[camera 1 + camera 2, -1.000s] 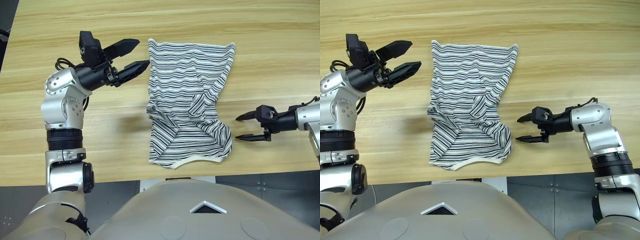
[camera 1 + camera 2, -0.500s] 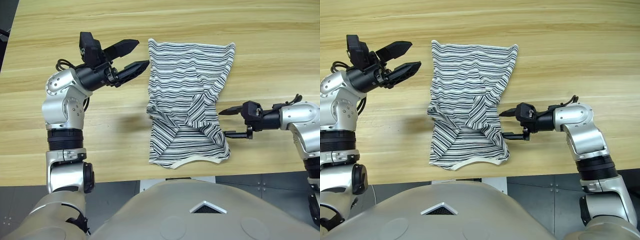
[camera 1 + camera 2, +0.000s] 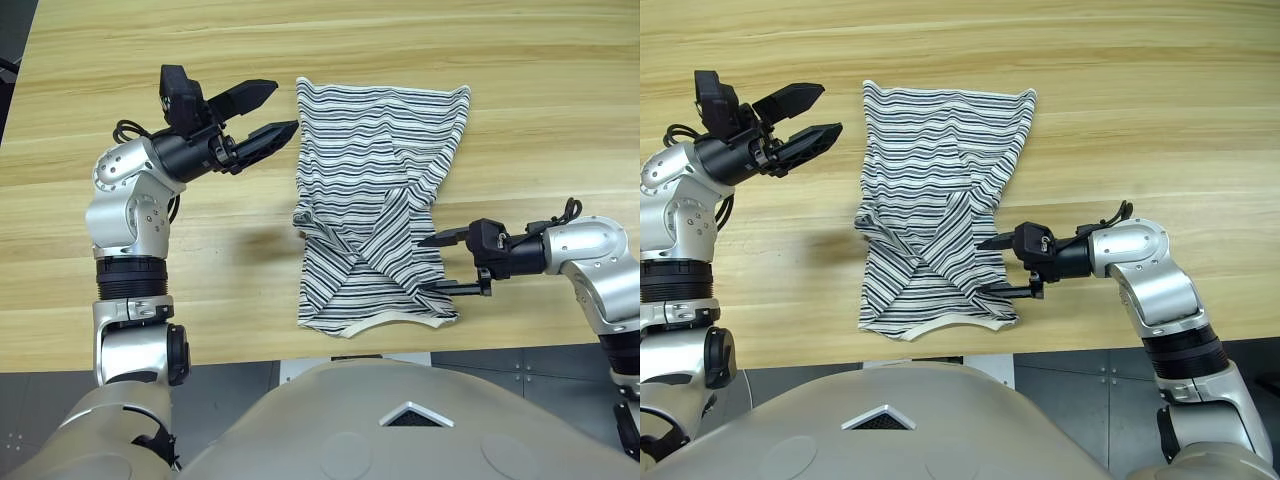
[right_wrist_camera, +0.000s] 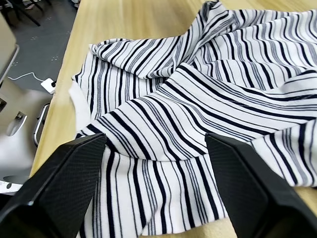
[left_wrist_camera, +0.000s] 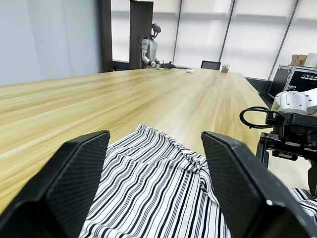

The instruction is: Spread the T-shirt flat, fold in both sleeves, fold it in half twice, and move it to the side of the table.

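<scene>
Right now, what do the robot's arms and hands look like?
The left arm and right arm are shiny silver with rounded joints. The left hand and right hand are black, each with two pointed fingers. Black cables loop near both wrists.

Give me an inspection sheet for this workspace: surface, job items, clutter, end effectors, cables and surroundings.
Surface: light wooden table.
Job's things: striped T-shirt, rumpled, partly folded, mid-table.
Clutter: nothing seen.
End effectors: left end effector open, by the shirt's far left corner; right end effector open, at its near right edge.
Cables: black cable loops at both wrists.
Surroundings: blinded windows, another robot beyond the table.
</scene>
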